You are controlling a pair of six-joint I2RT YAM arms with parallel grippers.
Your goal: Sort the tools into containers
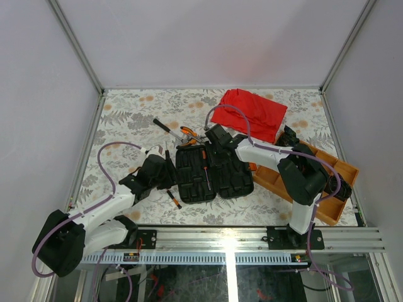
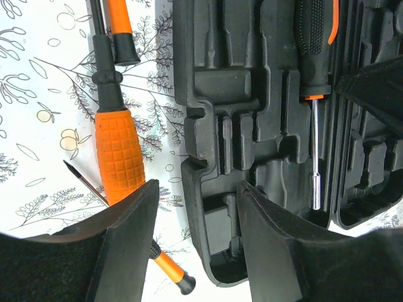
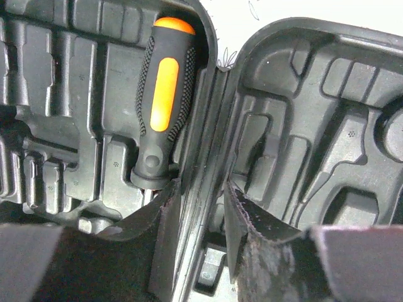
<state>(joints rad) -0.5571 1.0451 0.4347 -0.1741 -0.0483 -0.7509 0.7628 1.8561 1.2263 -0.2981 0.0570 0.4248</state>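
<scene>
The black tool case (image 1: 208,175) lies open at the table's middle, with one black-and-orange screwdriver (image 1: 204,167) in a slot. My left gripper (image 1: 158,171) is open, with its jaws either side of the case's left wall (image 2: 192,163). A thick orange-handled tool (image 2: 118,151) and a slim screwdriver (image 2: 169,270) lie on the table just left of it. My right gripper (image 3: 198,220) is open over the case's hinge (image 3: 208,151), beside the seated screwdriver's handle (image 3: 162,100). Orange-handled pliers (image 1: 189,134) and a hammer lie behind the case.
A red cloth (image 1: 250,113) lies at the back right. An orange tray with compartments (image 1: 327,189) stands at the right edge, partly under my right arm. A slim screwdriver (image 1: 173,199) lies to the left of the case, by its front left corner.
</scene>
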